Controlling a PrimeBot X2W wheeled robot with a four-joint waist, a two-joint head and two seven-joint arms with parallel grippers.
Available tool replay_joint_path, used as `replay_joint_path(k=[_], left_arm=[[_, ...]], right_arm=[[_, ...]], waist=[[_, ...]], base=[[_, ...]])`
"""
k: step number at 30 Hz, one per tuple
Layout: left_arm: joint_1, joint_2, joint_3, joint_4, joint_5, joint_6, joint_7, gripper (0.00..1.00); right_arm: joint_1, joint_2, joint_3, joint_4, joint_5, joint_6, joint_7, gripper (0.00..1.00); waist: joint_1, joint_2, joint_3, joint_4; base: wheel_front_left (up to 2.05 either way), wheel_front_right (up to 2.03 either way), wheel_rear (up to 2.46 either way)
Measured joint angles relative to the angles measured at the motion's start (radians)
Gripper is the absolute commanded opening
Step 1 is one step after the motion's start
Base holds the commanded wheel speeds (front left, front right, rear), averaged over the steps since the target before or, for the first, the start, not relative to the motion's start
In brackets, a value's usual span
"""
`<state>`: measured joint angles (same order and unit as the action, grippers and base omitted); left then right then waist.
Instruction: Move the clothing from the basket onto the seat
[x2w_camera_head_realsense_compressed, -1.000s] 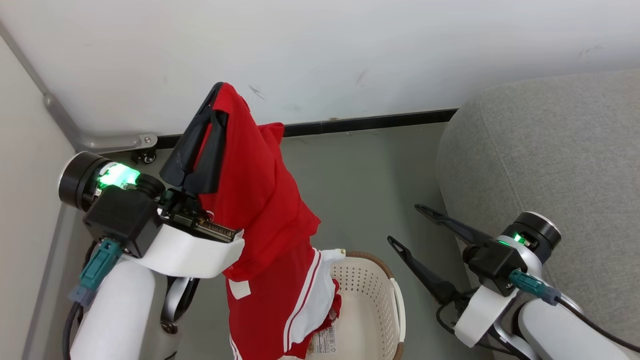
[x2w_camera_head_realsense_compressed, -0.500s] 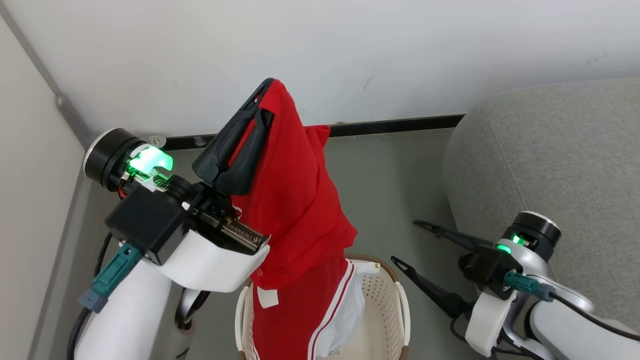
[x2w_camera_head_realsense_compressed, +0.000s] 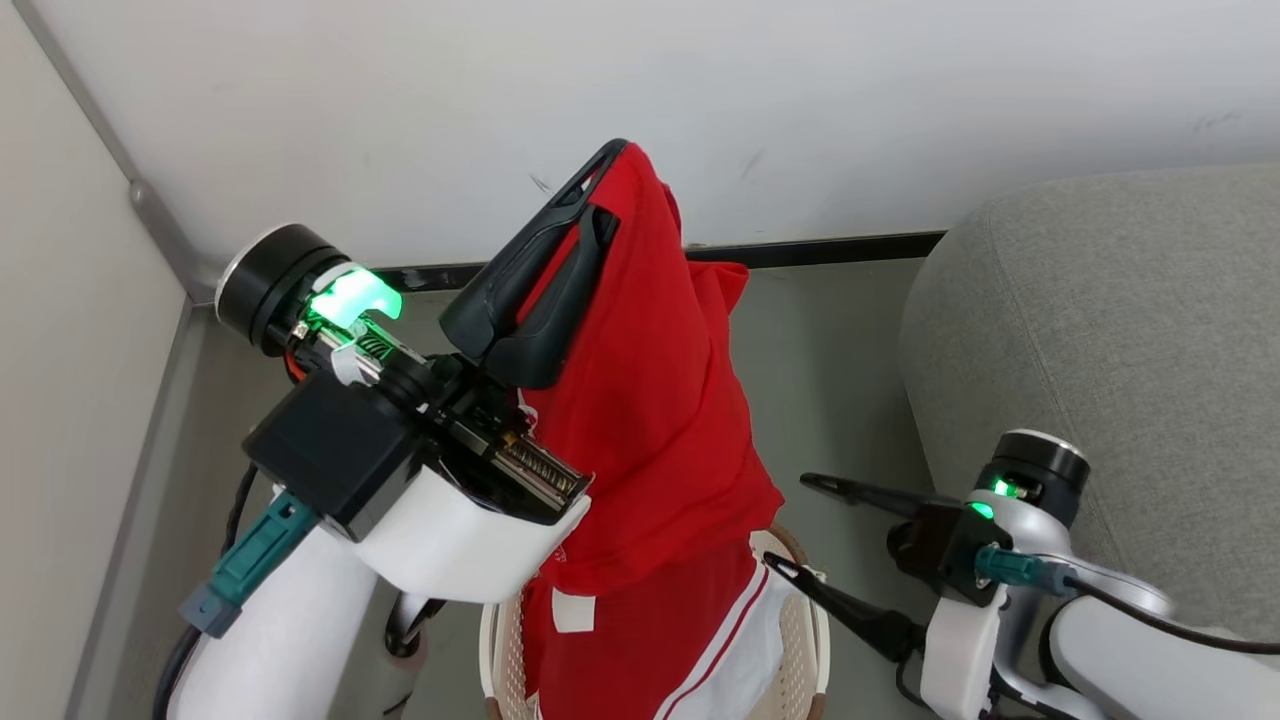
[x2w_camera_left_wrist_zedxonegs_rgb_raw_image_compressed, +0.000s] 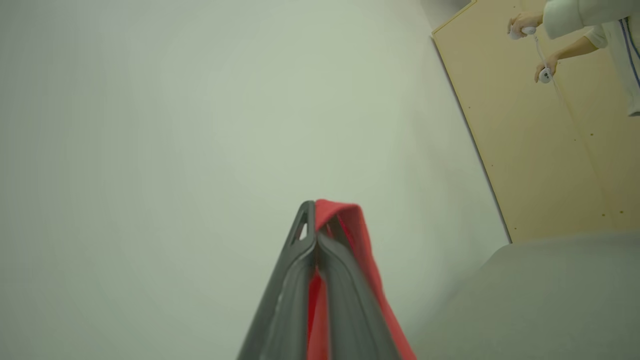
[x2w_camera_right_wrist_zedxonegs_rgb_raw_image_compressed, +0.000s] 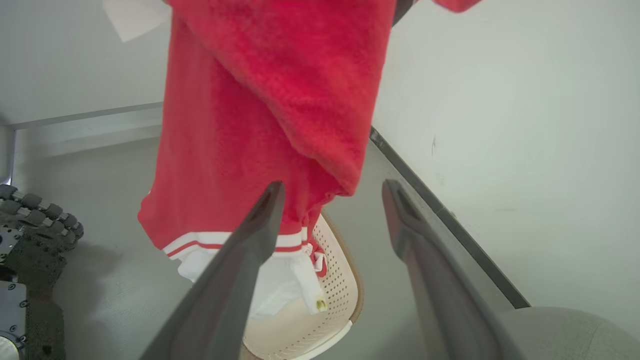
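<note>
Holds the clothing (x2w_camera_head_realsense_compressed: 650, 400) up over the basket (x2w_camera_head_realsense_compressed: 805, 650) with the left gripper (x2w_camera_head_realsense_compressed: 605, 185) squeezed tight. Has the right gripper (x2w_camera_head_realsense_compressed: 788, 522) wide open, holding nothing, beside the seat (x2w_camera_head_realsense_compressed: 1100, 330).

Black baseboard (x2w_camera_head_realsense_compressed: 830, 248) runs along the foot of a plain white wall (x2w_camera_head_realsense_compressed: 800, 90), a few faint scuffs above it. Smooth grey floor (x2w_camera_head_realsense_compressed: 830, 350) below the baseboard. At its left end, a grey metal corner strip (x2w_camera_head_realsense_compressed: 160, 230) and a white side wall (x2w_camera_head_realsense_compressed: 60, 400). At its right end, the light-grey fabric seat (x2w_camera_head_realsense_compressed: 1100, 330). Soft, even light.
</note>
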<state>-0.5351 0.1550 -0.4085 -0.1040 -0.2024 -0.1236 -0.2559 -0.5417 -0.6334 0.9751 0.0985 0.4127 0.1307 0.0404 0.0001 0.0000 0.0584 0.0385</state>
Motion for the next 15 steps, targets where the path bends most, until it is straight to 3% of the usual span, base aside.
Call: replay_joint_path(k=[15], left_arm=[[-0.049,-0.006,-0.063,-0.014,-0.027,-0.001,-0.001,0.00]], right_arm=[[-0.124,-0.025,0.112,-0.022,0.067,0.000,0.021,1.00]], waist=[[0.0000,0.0000,-0.007,0.022]], base=[[0.00,0.00,0.00]])
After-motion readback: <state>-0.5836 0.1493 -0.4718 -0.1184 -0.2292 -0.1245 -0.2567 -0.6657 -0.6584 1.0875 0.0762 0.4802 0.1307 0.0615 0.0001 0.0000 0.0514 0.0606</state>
